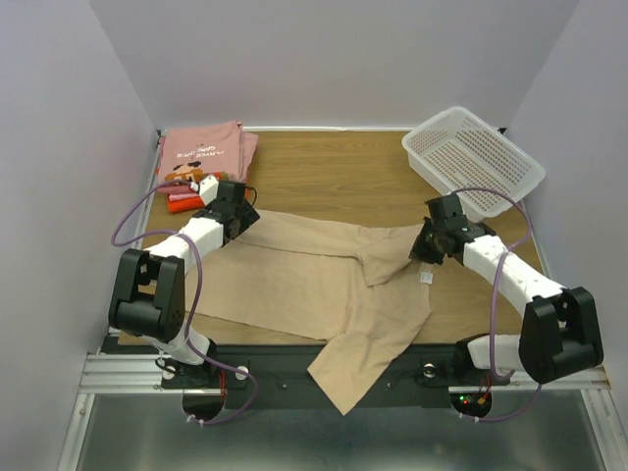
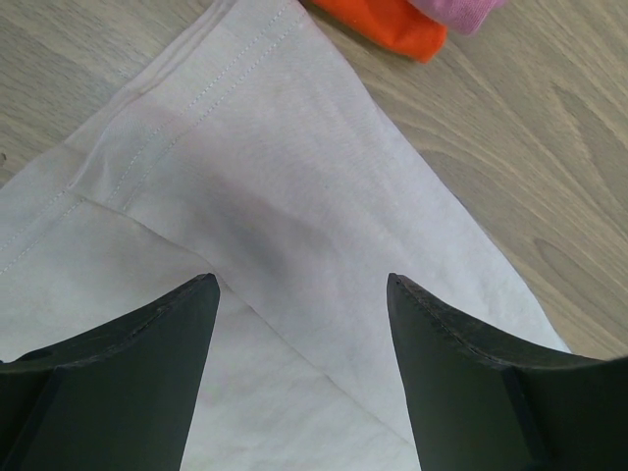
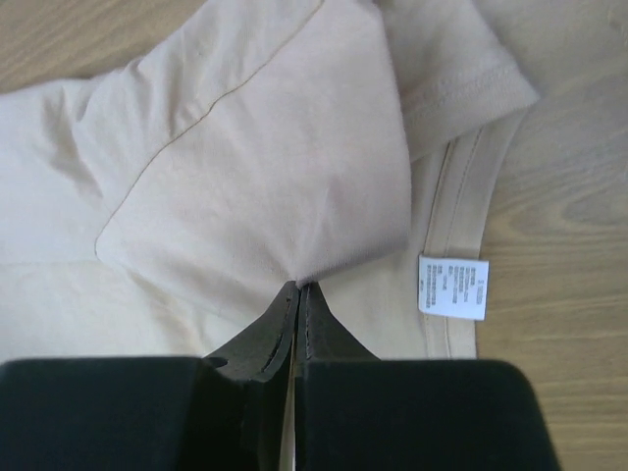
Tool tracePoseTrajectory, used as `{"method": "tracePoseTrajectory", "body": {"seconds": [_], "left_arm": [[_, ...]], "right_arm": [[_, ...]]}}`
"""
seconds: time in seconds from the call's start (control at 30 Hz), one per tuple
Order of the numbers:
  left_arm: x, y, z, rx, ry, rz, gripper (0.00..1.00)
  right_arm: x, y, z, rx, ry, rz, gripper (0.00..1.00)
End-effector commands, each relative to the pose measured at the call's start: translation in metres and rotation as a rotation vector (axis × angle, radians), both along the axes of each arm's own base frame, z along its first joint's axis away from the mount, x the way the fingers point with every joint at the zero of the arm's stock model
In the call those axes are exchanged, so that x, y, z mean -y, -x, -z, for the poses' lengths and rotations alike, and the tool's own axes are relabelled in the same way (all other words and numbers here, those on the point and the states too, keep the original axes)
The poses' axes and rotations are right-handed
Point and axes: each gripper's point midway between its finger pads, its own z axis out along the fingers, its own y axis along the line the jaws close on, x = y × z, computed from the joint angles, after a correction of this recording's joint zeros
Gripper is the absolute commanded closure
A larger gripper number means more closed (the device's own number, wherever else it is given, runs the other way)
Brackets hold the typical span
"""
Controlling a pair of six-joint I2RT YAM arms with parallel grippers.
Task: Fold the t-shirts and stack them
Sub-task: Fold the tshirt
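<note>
A tan t-shirt [image 1: 314, 285] lies spread across the table's near half, one part hanging over the front edge. My left gripper [image 1: 238, 218] is open and hovers over the shirt's far left corner [image 2: 275, 186]; nothing is between its fingers [image 2: 147, 363]. My right gripper [image 1: 424, 247] is shut on a pinched fold of the tan shirt [image 3: 294, 196] near the collar, beside its white care label [image 3: 452, 287]. Folded pink t-shirts [image 1: 204, 149] with print lie at the far left, a red-orange one [image 1: 183, 203] under them; its edge shows in the left wrist view [image 2: 392, 25].
A white perforated plastic basket [image 1: 474, 160] stands at the far right of the table. Grey walls close in the left, back and right sides. A metal rail runs along the front edge [image 1: 324, 378].
</note>
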Motion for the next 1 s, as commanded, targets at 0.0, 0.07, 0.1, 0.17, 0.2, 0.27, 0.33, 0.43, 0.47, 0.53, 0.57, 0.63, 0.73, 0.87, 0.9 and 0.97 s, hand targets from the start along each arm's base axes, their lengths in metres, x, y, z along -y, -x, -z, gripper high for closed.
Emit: {"method": "tracePoseTrajectory", "body": {"seconds": [0.0, 0.07, 0.1, 0.17, 0.2, 0.27, 0.33, 0.43, 0.47, 0.53, 0.57, 0.63, 0.73, 0.87, 0.9, 0.97], "left_arm": [[-0.007, -0.001, -0.004, 0.016, -0.026, -0.01, 0.19], [-0.007, -0.001, -0.005, 0.02, -0.027, -0.006, 0.19], [-0.008, -0.002, -0.006, 0.018, -0.029, -0.009, 0.19], [-0.008, -0.001, -0.006, 0.016, -0.032, -0.008, 0.19], [-0.008, -0.001, -0.008, 0.018, -0.033, -0.008, 0.19], [-0.009, -0.002, -0.01, 0.019, -0.036, -0.009, 0.19], [-0.008, -0.003, -0.014, 0.023, -0.039, -0.004, 0.19], [-0.009, -0.004, -0.02, 0.035, -0.038, -0.003, 0.19], [-0.009, -0.003, -0.02, 0.033, -0.04, -0.002, 0.19], [-0.009, -0.003, -0.022, 0.038, -0.042, 0.0, 0.19], [-0.009, -0.005, -0.026, 0.047, -0.043, 0.001, 0.19], [-0.007, -0.008, -0.03, 0.049, -0.045, 0.014, 0.19], [-0.003, -0.016, -0.035, 0.061, -0.039, 0.033, 0.19], [0.003, -0.023, -0.032, 0.06, -0.033, 0.065, 0.19], [0.005, -0.024, -0.029, 0.055, -0.026, 0.073, 0.19], [0.006, -0.024, -0.018, 0.038, -0.027, 0.078, 0.19]], "right_arm": [[-0.002, 0.019, 0.003, -0.056, -0.037, -0.002, 0.98], [-0.001, 0.024, 0.011, -0.08, -0.029, 0.007, 0.96], [0.0, 0.024, 0.014, -0.089, -0.025, 0.01, 0.94], [0.001, 0.028, 0.021, -0.114, -0.02, 0.014, 0.85], [0.001, 0.029, 0.023, -0.122, -0.017, 0.009, 0.82], [0.003, 0.027, 0.021, -0.112, 0.003, -0.005, 0.62], [0.003, 0.016, 0.007, -0.067, 0.01, -0.026, 0.48], [0.008, 0.003, -0.013, 0.009, 0.048, -0.039, 0.32], [0.012, -0.001, -0.017, 0.028, 0.074, -0.046, 0.25], [0.017, -0.009, -0.028, 0.061, 0.107, -0.038, 0.0], [0.019, -0.011, -0.028, 0.062, 0.124, -0.045, 0.0], [0.008, -0.018, -0.029, 0.053, 0.085, -0.075, 0.0], [-0.007, -0.025, -0.027, 0.044, 0.022, -0.115, 0.0], [-0.015, -0.031, -0.005, 0.009, -0.005, -0.118, 0.0], [-0.014, -0.03, 0.001, -0.004, 0.002, -0.113, 0.0], [-0.01, -0.035, 0.016, -0.019, 0.027, -0.092, 0.0]]}}
